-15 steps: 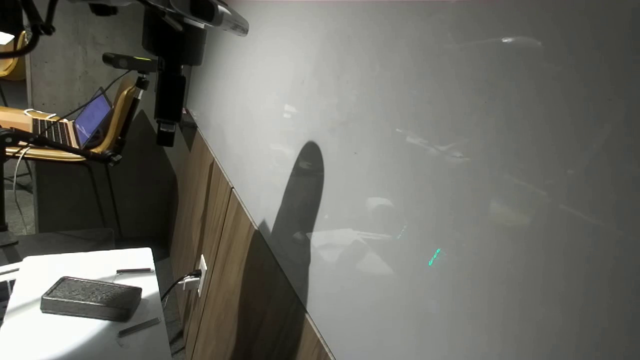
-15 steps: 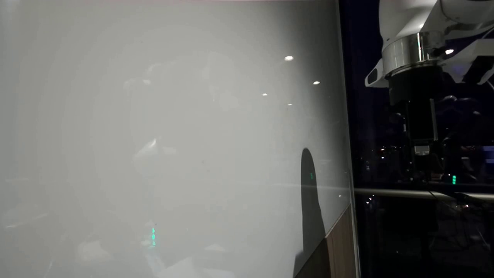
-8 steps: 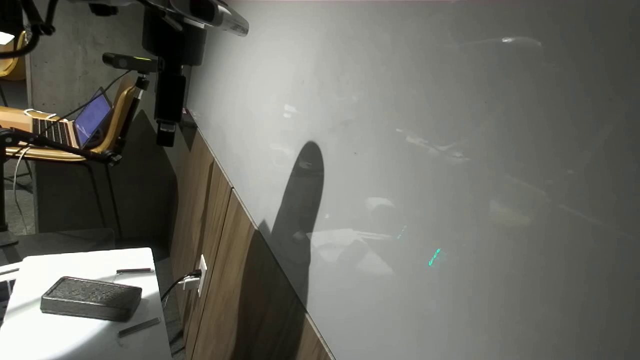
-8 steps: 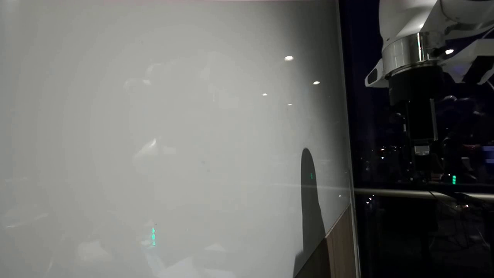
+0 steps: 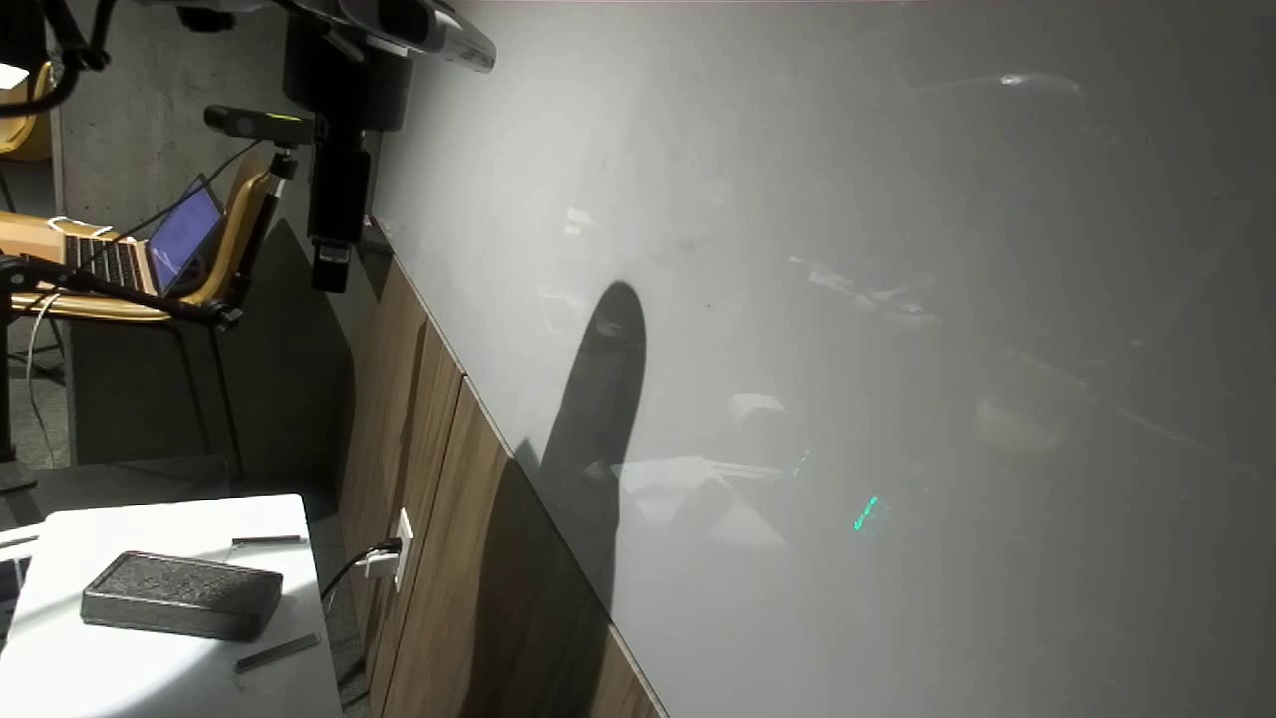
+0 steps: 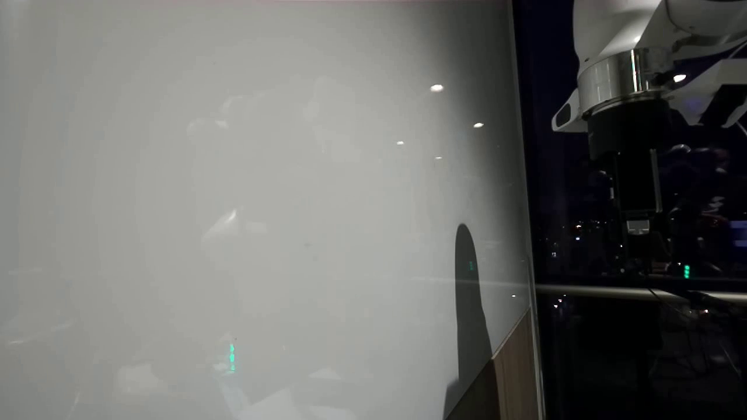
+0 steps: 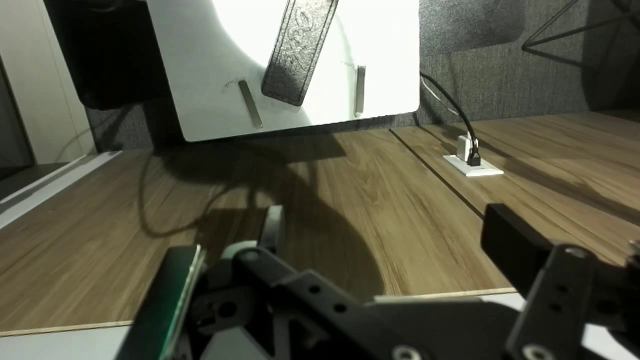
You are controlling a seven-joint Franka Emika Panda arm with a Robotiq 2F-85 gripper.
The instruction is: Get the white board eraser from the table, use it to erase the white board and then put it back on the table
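Observation:
The eraser [image 5: 181, 595], a dark grey rectangular block, lies flat on the white table [image 5: 120, 678] in an exterior view. In the wrist view the eraser [image 7: 300, 52] lies at the top on the table [image 7: 200, 90], beyond the fingertips. The white board [image 5: 947, 379] fills much of both exterior views, with faint reflections and green light marks; it also shows here [image 6: 262, 280]. My gripper [image 7: 387, 227] is open with nothing between its fingers. It points down, higher than the table, in both exterior views [image 5: 332, 264] [image 6: 638, 226], apart from eraser and board.
Two short thin bars [image 5: 279, 653] [image 5: 267, 540] lie on the table beside the eraser. Wood panelling [image 5: 439, 558] with a plugged outlet [image 5: 402, 548] runs below the board. A camera [image 5: 259, 125] on a stand and a chair with a laptop [image 5: 184, 234] are behind.

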